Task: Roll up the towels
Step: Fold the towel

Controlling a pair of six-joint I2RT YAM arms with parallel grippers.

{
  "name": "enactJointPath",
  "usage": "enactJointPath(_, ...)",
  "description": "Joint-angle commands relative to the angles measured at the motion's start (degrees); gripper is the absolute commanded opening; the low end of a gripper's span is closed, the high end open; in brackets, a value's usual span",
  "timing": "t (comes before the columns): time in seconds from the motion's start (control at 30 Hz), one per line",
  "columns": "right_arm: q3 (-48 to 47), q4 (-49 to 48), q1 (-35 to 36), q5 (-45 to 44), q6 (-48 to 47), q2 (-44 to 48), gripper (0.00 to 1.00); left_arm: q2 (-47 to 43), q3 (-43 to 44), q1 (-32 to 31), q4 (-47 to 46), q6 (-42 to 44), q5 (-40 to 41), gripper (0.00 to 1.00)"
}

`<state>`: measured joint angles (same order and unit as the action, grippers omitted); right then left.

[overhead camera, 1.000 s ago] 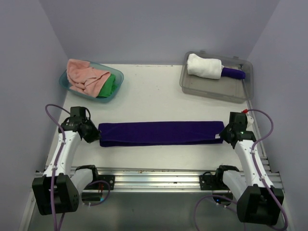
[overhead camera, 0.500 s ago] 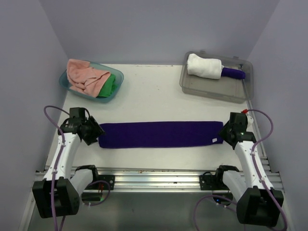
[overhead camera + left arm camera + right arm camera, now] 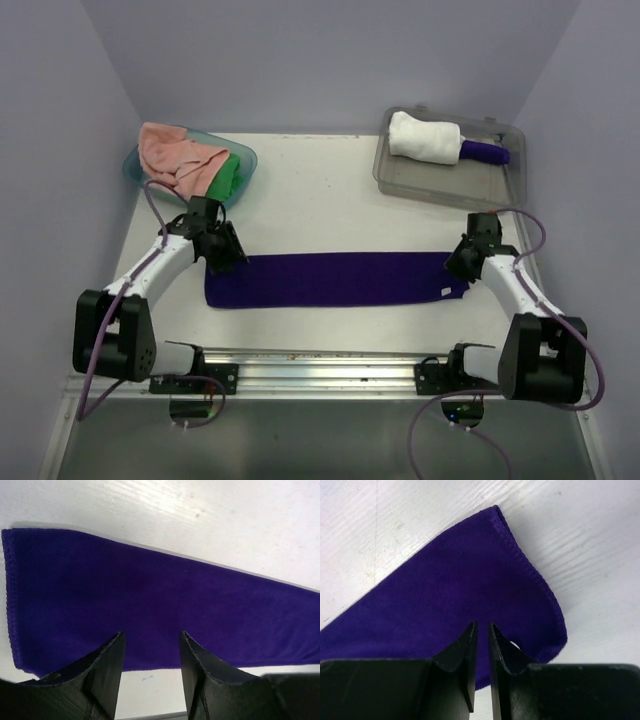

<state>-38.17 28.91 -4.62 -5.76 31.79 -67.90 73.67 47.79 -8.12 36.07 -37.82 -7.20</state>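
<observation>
A dark purple towel (image 3: 330, 279), folded into a long strip, lies flat across the table's middle. My left gripper (image 3: 229, 256) hovers over the far edge of its left end, open and empty; the wrist view shows the towel (image 3: 150, 595) beyond my gripper (image 3: 150, 639). My right gripper (image 3: 461, 263) hangs over the right end (image 3: 470, 590); in the wrist view this gripper (image 3: 482, 626) has its jaws a narrow slit apart with nothing between them. A salmon pink towel (image 3: 175, 160) and a green towel (image 3: 229, 178) sit in a tub. A rolled white towel (image 3: 424, 138) lies in a tray.
The teal tub (image 3: 249, 159) stands at the far left. The clear grey tray (image 3: 440, 182) stands at the far right and also holds a small dark purple roll (image 3: 486, 152). Lilac walls close in three sides. A metal rail (image 3: 320, 360) runs along the near edge.
Both grippers let go of the purple towel's ends and the strip dropped flat. The left gripper swung right over the far edge. The right gripper shifted slightly farther and opened its jaws a little.
</observation>
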Motion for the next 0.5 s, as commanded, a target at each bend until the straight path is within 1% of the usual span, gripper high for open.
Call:
enactJointPath(0.0,-3.7,-4.3,0.1,1.3,-1.7,-4.9,0.17,6.0,2.4,-0.1,-4.0,1.5,1.8,0.5)
enactJointPath(0.03,-4.4,-5.0,0.1,0.9,-1.9,-8.4,0.17,8.9,2.8,-0.1,-3.9,1.6,1.8,0.5)
enactJointPath(0.17,-5.1,-5.1,0.2,1.4,-0.9,-15.1,0.15,14.2,4.2,0.2,-4.3,1.1,1.7,0.5)
enactJointPath(0.27,-2.4,-6.7,0.8,3.3,0.6,-15.7,0.18,16.3,3.2,2.0,-4.4,1.2,0.6,0.5)
enactJointPath(0.37,-0.2,-7.5,3.6,3.7,2.3,-15.9,0.2,17.1,0.0,6.3,-5.2,1.5,-0.9,0.5)
enactJointPath(0.4,0.1,-7.1,6.4,3.3,2.8,-15.9,0.2,17.1,-0.8,7.5,-5.4,1.7,-1.0,0.5)
enactJointPath(0.47,-0.5,-5.8,9.3,2.1,4.4,-15.5,0.2,16.6,-3.0,10.5,-5.4,2.0,-1.0,0.5)
